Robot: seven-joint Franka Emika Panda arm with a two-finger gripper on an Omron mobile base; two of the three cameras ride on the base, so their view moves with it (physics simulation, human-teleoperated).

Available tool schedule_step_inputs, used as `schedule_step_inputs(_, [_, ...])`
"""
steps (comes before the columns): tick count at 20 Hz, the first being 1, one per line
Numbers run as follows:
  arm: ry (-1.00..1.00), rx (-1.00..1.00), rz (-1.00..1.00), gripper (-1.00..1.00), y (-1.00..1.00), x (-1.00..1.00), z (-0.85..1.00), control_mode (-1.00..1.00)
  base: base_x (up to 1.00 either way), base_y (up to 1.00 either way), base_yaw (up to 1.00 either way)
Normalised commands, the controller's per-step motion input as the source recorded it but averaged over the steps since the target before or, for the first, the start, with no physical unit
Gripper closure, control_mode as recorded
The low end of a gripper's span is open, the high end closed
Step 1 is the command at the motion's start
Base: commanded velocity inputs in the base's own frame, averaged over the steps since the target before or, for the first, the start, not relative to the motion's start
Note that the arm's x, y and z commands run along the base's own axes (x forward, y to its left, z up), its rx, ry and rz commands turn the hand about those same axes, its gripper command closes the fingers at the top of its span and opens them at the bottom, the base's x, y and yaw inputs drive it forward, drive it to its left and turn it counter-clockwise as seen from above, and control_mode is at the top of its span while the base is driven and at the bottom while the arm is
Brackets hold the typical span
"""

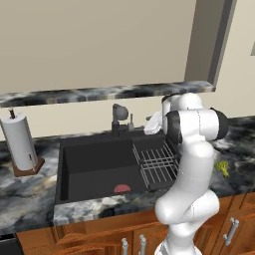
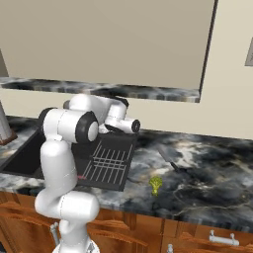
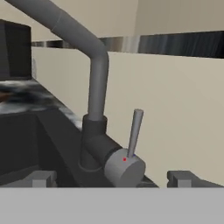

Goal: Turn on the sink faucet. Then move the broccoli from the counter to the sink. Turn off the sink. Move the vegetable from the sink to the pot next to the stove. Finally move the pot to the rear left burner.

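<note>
The 2-finger gripper [image 3: 112, 178] stands wide, its tips flanking the dark grey faucet's [image 3: 97, 94] thin upright lever [image 3: 134, 131] at lower centre; green broccoli [image 2: 156, 184] lies lower right.

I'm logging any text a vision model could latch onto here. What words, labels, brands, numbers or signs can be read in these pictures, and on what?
None: no readable text, label, brand or number in any view.
The faucet carries only a small red dot on its handle base, not a character.
The paper towel roll is blank.
</note>
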Motion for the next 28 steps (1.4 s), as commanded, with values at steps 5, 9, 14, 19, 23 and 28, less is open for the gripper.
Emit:
schedule_step_inputs(5, [-0.11,0.0,0.05,-1.0,0.19,0.26,-0.09,-1.0,0.0,0.0,0.0])
schedule_step_inputs(9, [-0.05,0.0,0.05,-1.0,0.15,0.27,-0.01,-1.0,0.0,0.0,0.0])
schedule_step_inputs(14, [0.0,0.0,0.06,-1.0,0.1,0.31,0.0,-1.0,0.0,0.0,0.0])
schedule_step_inputs(19, [0.0,0.0,0.06,-1.0,0.03,0.29,0.0,-1.0,0.0,0.0,0.0])
schedule_step_inputs(23, [0.0,0.0,0.05,-1.0,0.09,0.21,-0.07,-1.0,0.0,0.0,0.0])
schedule_step_inputs(28, [0.0,0.0,0.05,-1.0,0.11,0.17,-0.13,-1.0,0.0,0.0,0.0])
